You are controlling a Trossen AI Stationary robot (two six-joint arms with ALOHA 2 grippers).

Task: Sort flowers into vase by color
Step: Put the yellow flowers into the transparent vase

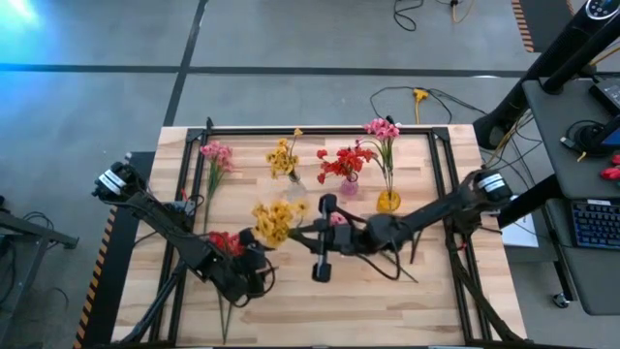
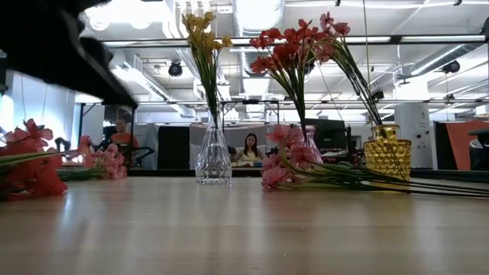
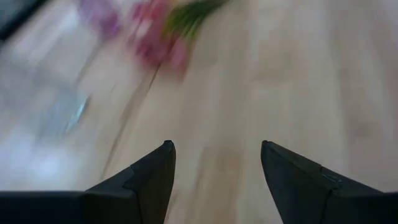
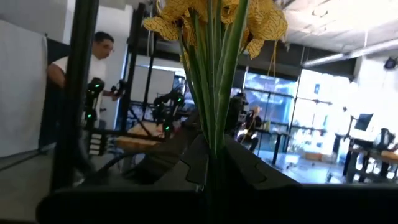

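Between right fingers (image 4: 214, 155), yellow flowers (image 4: 214, 25)

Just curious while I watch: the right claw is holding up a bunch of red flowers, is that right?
Not quite. The right claw is shut on a bunch of yellow flowers, not red ones. The right wrist view shows yellow blossoms above green stems pinched between its fingers.

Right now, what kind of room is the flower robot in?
Probably a robotics lab or workshop: a wooden table on bare concrete, a desk with a keyboard beside it, more robot arms and a person behind.
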